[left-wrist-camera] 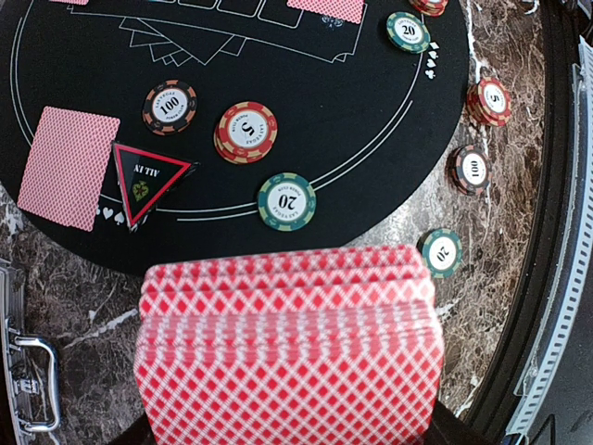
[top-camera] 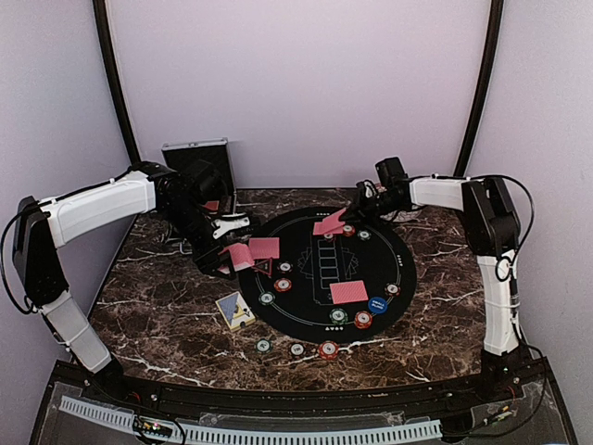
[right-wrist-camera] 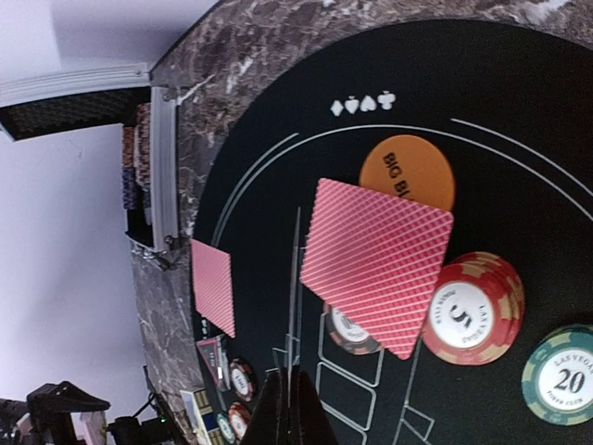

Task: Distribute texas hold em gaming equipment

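My left gripper (top-camera: pixel 219 252) holds a thick deck of red-backed cards (left-wrist-camera: pixel 287 352) at the left edge of the round black mat (top-camera: pixel 306 297); the deck hides its fingers in the wrist view. Beyond the deck lie a red-backed card (left-wrist-camera: pixel 69 165), the red-edged black triangle marker (left-wrist-camera: pixel 146 181) and chips marked 100 (left-wrist-camera: pixel 170 107), 5 (left-wrist-camera: pixel 246 132) and 20 (left-wrist-camera: pixel 286 200). My right gripper (right-wrist-camera: pixel 296 375), at the mat's far side, is shut on a single card seen edge-on (right-wrist-camera: pixel 297 278). Beside it another card (right-wrist-camera: pixel 375 264) leans on an orange button (right-wrist-camera: pixel 408 171) and a red 5 stack (right-wrist-camera: pixel 473 311).
An open silver case (top-camera: pixel 197 171) stands at the back left, with chips stacked inside. A small card box (top-camera: pixel 235 311) lies off the mat near the front left. Three chips (top-camera: pixel 296 349) sit on the marble in front of the mat. One more card (top-camera: pixel 349 292) and a blue chip (top-camera: pixel 377 304) lie front right.
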`<state>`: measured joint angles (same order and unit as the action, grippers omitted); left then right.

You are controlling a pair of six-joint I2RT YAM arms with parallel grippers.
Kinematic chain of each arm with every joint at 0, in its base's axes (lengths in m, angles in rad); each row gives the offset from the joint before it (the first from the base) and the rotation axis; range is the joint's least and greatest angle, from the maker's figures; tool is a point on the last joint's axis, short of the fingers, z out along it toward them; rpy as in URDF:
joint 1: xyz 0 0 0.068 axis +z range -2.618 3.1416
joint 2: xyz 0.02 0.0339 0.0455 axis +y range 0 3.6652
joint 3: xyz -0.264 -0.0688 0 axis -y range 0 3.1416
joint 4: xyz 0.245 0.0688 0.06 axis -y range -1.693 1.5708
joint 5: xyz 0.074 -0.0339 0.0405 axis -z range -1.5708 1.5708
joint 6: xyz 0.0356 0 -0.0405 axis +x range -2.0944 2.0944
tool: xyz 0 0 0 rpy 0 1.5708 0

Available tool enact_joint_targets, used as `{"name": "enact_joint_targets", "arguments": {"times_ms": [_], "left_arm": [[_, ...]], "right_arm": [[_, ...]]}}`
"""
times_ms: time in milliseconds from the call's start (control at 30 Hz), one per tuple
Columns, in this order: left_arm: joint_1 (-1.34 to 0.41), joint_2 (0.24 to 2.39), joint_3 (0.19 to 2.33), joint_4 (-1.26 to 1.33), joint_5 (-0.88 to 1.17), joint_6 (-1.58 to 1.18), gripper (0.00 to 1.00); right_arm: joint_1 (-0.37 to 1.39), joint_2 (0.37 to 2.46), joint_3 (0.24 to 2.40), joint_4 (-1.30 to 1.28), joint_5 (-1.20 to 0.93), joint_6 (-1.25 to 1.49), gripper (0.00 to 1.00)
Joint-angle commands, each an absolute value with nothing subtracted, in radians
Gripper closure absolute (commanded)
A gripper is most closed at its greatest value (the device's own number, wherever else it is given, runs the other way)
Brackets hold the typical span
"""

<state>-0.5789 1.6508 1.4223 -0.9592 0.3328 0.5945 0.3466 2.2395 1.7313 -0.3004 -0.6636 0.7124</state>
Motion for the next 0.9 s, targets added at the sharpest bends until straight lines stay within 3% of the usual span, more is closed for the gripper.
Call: {"name": "enact_joint_targets", "arguments": {"times_ms": [0, 100, 267, 533, 733, 867], "left_arm": [[-0.575, 1.594, 1.427, -0.976, 0.351, 0.601, 1.00], [-0.575, 1.595, 1.427, -0.975, 0.355, 0.601, 1.00], [-0.574, 1.594, 1.428, -0.978, 0.356, 0.603, 1.00], [-0.575, 1.592, 1.429, -0.980, 0.357, 0.601, 1.00], [-0.575, 1.587, 1.428, -0.977, 0.353, 0.602, 1.00], [-0.575, 1.589, 1.429, -0.967, 0.355, 0.600, 1.00]], "right_arm": [[0.341, 2.280, 1.797, -0.418, -0.595, 0.636, 1.00], [0.341, 2.290, 1.815, -0.455, -0.567, 0.611, 0.99], [0.340, 2.268, 1.824, -0.493, -0.506, 0.577, 0.84], [0.338, 2.257, 1.872, -0.567, -0.417, 0.550, 0.80], [0.345, 2.114, 1.733, -0.482, -0.386, 0.563, 0.52], [0.378, 1.990, 1.591, -0.378, -0.468, 0.614, 0.41]]}}
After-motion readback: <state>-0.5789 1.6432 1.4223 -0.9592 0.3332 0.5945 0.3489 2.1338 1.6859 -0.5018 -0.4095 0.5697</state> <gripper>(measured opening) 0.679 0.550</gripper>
